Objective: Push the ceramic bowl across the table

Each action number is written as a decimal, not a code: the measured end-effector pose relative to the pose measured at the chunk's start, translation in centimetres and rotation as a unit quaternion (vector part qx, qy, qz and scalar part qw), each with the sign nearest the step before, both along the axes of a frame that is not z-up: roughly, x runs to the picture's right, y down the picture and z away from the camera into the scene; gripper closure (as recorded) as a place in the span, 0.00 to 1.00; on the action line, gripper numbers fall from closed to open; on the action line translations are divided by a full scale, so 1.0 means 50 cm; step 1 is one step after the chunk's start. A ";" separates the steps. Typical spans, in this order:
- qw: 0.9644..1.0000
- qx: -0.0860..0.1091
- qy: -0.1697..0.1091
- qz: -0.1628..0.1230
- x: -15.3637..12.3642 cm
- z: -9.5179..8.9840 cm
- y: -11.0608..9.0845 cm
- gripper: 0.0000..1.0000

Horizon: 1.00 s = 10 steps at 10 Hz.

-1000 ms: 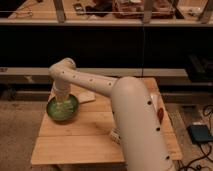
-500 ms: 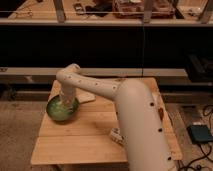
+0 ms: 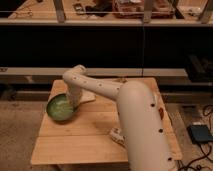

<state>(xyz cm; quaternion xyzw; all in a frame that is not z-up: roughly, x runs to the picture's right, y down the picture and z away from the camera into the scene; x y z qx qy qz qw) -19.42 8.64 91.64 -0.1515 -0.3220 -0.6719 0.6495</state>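
Note:
The green ceramic bowl (image 3: pixel 59 108) sits at the left edge of the light wood table (image 3: pixel 95 145), about midway along that edge. My white arm reaches from the right across the table and bends down at the wrist. My gripper (image 3: pixel 73 103) points down at the bowl's right rim, touching or just inside it. The wrist is above the gripper's tip.
A pale flat object (image 3: pixel 88 96) lies just right of the bowl, under my arm. A small white and red item (image 3: pixel 117 136) lies near the front of the table beside my arm's base. A dark shelf unit stands behind the table. A blue-grey box (image 3: pixel 200 133) sits on the floor at right.
My arm's upper bend has shifted a little to the right while the gripper stays at the bowl. The bowl has hardly moved, at most slightly left.

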 end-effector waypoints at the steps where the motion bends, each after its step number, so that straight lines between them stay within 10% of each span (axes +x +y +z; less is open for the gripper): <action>1: 1.000 -0.001 0.004 0.002 0.010 0.004 -0.001 0.85; 10: 0.998 -0.015 0.055 0.005 0.149 0.015 0.020 0.85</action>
